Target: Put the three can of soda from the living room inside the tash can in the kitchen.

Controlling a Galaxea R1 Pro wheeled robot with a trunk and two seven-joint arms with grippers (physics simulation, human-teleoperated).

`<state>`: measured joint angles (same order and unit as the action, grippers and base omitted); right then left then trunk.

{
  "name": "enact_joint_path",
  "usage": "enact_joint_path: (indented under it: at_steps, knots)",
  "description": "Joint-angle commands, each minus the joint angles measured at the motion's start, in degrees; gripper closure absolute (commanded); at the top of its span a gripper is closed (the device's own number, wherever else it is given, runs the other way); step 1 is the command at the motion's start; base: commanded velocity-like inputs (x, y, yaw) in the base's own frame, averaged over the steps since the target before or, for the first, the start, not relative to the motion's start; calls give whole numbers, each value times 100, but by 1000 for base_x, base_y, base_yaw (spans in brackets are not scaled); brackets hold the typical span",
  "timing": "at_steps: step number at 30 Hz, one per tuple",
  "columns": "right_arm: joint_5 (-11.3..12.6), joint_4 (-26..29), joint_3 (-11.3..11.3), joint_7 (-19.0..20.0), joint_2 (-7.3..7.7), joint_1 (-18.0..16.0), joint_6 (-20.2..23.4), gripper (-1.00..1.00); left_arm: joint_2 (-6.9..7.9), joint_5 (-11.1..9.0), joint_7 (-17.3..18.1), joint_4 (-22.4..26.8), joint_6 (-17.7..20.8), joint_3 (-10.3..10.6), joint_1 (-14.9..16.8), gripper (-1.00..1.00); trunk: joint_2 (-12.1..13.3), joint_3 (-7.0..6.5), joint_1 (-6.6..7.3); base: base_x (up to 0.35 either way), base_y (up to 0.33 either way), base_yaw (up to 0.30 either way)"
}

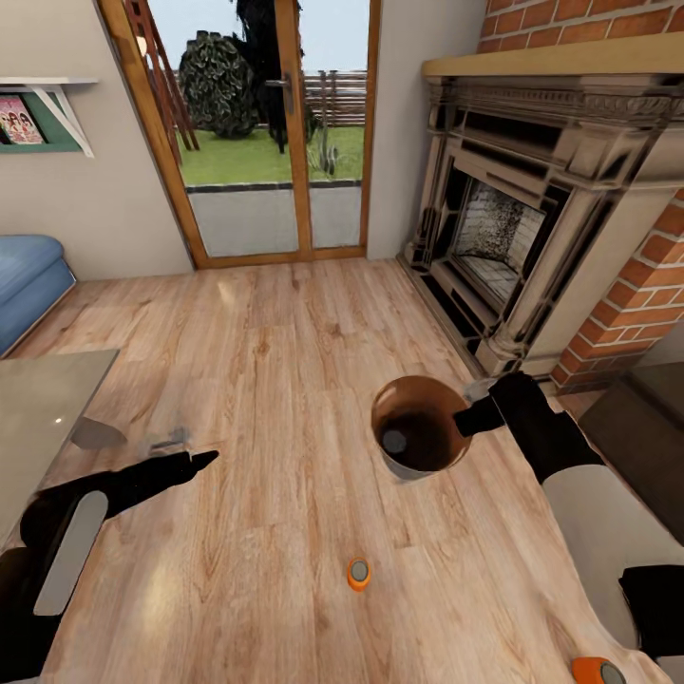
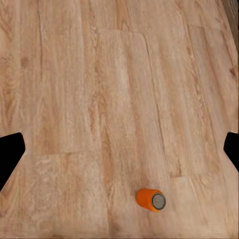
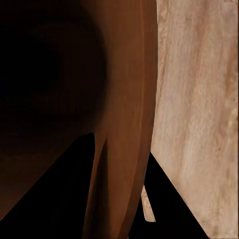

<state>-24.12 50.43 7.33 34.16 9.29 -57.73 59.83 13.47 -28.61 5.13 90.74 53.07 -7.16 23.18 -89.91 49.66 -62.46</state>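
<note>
Right end effector (image 1: 472, 418) pinches the bin (image 1: 418, 427) rim, fingers astride the wall, holding it above the floor (image 1: 285, 380) mouth up; one can (image 1: 394, 441) is inside. Left end effector (image 1: 195, 462) is spread, empty, near the orange can (image 1: 358, 573) lying at the bin's 7 o'clock, likely next. Another can (image 1: 598, 671) sits at 5 o'clock.

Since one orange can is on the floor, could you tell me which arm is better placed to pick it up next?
Left. The left gripper is open and empty; the right gripper is shut on the trash can rim.
</note>
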Motion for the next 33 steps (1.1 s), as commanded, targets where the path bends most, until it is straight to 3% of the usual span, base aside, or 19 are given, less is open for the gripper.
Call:
enact_joint_path:
  at_steps: [1, 3, 6, 9, 10, 12, 13, 15, 16, 18, 22, 26, 29, 33]
  knots:
    - [-5, 10, -34, 36, 84, 3, 17, 100, 6, 2, 11, -8, -131, -6, -102, -100, 0, 0, 0, 0, 0, 0]
    - [-3, 20, -129, 92, 302, 18, 17, 100, 22, 29, 34, -71, -595, -16, -409, -100, 0, 0, 0, 0, 0, 0]
    - [-8, 36, -302, 169, 469, 34, 17, 100, 29, 75, 43, -164, -850, -8, -609, -100, 0, 0, 0, 0, 0, 0]
    - [-6, 53, -655, 307, 682, 96, 17, 100, 24, 341, 47, -457, -1101, 10, -706, -100, 0, 0, 0, 0, 0, 0]
    - [-7, 82, -873, 391, 753, 249, 17, 100, 0, 494, 51, -728, -1462, 50, -727, -100, 0, 0, 0, 0, 0, 0]
    - [-10, 180, -1007, 416, 777, 382, 17, 100, -17, 586, 52, -930, -1765, 142, -733, -100, 0, 0, 0, 0, 0, 0]
    - [-11, 356, -1139, 433, 792, 562, 17, 100, -27, 673, 51, -1177, -2070, 315, -738, -100, 0, 0, 0, 0, 0, 0]
    - [-12, 898, -1433, 442, 793, 1122, 17, 100, -38, 781, 49, -1933, -2736, 788, -742, -100, 0, 0, 0, 0, 0, 0]
    - [-11, 1332, -1708, 440, 777, 1570, -105, 100, -42, 821, 48, -2599, -3250, 1065, -734, -100, 0, 0, 0, 0, 0, 0]
    - [-8, 1641, -1977, 453, 750, 1903, -306, 100, -44, 840, 49, -3081, -3621, 1241, -722, -100, 0, 0, 0, 0, 0, 0]
    - [-5, 1889, -2239, 452, 665, 2239, -812, 100, -44, 853, 49, -3501, -4039, 1398, -718, -100, 0, 0, 0, 0, 0, 0]
    - [13, 1914, -2335, 451, 627, 2457, -1236, 100, -42, 869, 42, -3617, -4362, 1450, -724, -100, 0, 0, 0, 0, 0, 0]
    - [275, 1897, -2570, 420, 545, 2924, -2044, 100, -45, 861, 41, -3734, -4607, 1476, -727, -100, 0, 0, 0, 0, 0, 0]
    - [437, 1890, -2691, 400, 459, 3096, -2547, 100, -45, 853, 41, -3773, -4736, 1472, -727, -100, 0, 0, 0, 0, 0, 0]
